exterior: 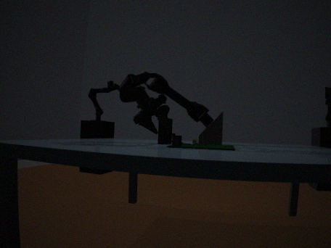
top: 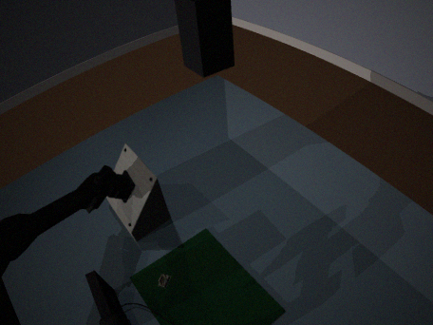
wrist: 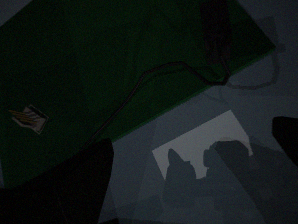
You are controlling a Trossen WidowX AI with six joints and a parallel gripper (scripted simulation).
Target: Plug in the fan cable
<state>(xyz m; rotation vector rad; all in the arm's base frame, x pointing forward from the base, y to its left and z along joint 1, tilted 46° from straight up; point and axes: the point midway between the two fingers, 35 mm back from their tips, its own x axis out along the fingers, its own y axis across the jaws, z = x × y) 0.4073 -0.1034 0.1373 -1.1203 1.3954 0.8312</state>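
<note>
Board [top: 209,280] dark green; header [wrist: 29,118] pale with yellow stripes; cable [wrist: 150,75] black; table [top: 294,190] grey-blue; floor [top: 95,105] brown.

The top view looks steeply down from above the table [top: 266,157], taking in the green board [top: 214,285] at its lower edge and the arm's mount plate [top: 135,185]. The exterior view sits low and farther off, almost level with the table [exterior: 109,150] edge, seeing the arm [exterior: 160,94] side-on. The wrist view hangs close above, facing down on the board [wrist: 100,65] and fan header [wrist: 30,117]. All three share the board.
</note>
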